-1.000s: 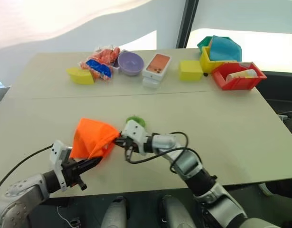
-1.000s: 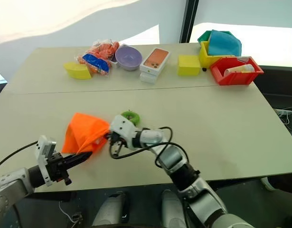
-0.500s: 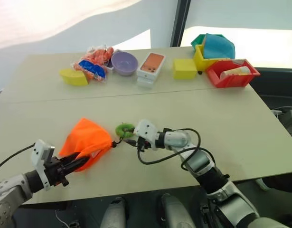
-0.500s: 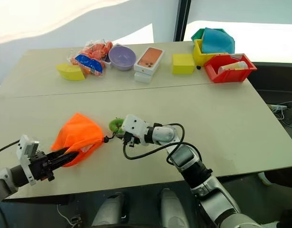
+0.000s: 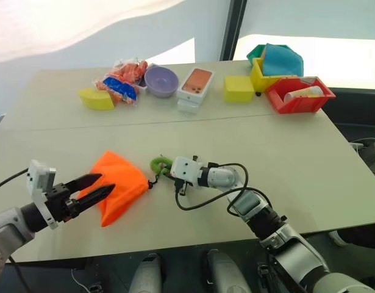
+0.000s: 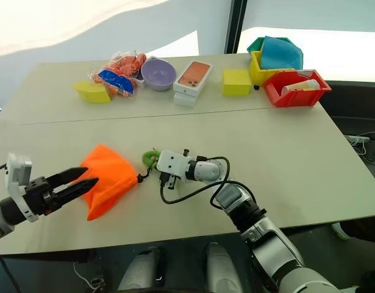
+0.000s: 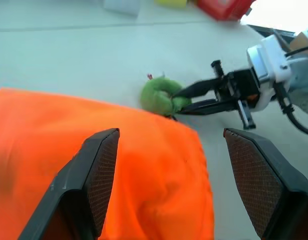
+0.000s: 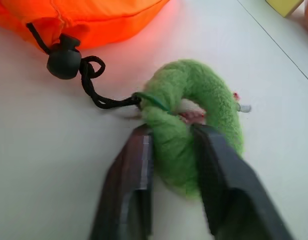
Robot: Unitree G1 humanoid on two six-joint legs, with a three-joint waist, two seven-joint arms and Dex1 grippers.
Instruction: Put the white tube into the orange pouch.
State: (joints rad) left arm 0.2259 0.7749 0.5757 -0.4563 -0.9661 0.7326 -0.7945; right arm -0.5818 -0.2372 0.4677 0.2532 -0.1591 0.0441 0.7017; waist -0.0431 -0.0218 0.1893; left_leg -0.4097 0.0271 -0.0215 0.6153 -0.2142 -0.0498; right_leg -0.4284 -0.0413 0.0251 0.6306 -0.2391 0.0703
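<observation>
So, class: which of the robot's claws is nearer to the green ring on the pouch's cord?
Right. The right claw is shut on the green ring; the left claw hangs open over the orange pouch's left side.

One orange pouch (image 6: 105, 186); one green ring (image 6: 150, 159); one purple bowl (image 6: 158, 72) — three bins: red (image 6: 294, 96), yellow (image 6: 263, 75), green (image 6: 254, 45).

Left hand (image 5: 92, 187) released orange pouch (image 5: 118, 185); right hand (image 8: 171, 150) clamped green ring (image 8: 194, 120).
</observation>
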